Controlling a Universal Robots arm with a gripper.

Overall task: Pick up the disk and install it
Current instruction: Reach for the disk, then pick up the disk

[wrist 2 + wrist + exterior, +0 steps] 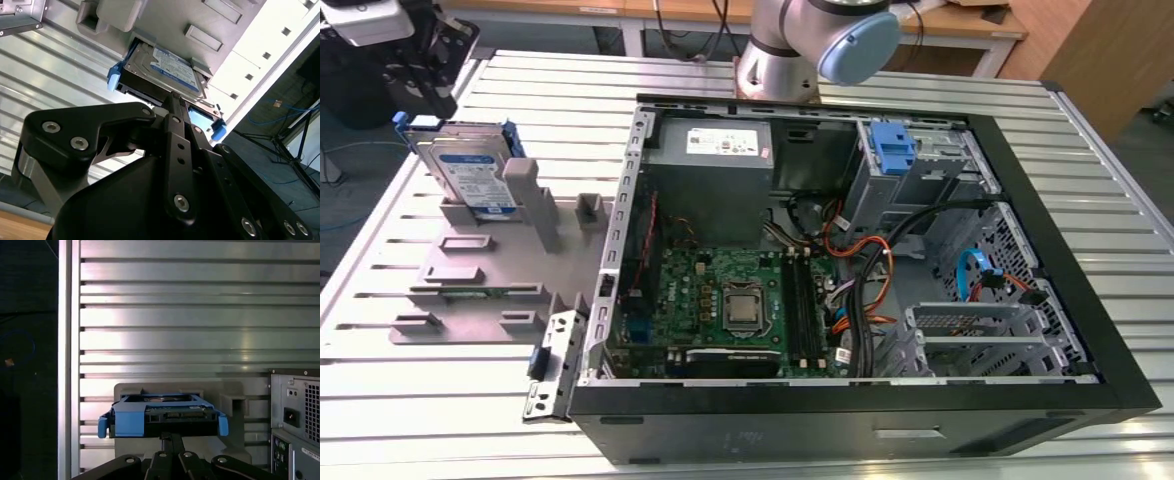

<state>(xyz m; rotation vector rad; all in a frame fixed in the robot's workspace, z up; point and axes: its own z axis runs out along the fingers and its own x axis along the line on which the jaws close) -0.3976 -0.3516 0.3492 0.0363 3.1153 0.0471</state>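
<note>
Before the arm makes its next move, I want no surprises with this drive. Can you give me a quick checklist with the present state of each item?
1. The disk sits in the grey holder, outside the computer case: ok, it leans there at the exterior view's left.
2. The pincer is lined up with the disk: ok, in the first wrist view the disk's blue-framed edge is straight ahead of it.
3. The pincer has hold of the disk: not yet.
4. The case is open: ok, the motherboard is exposed.
5. The bay by the blue clip is free of cables: cannot tell; cables run close below it.
</note>
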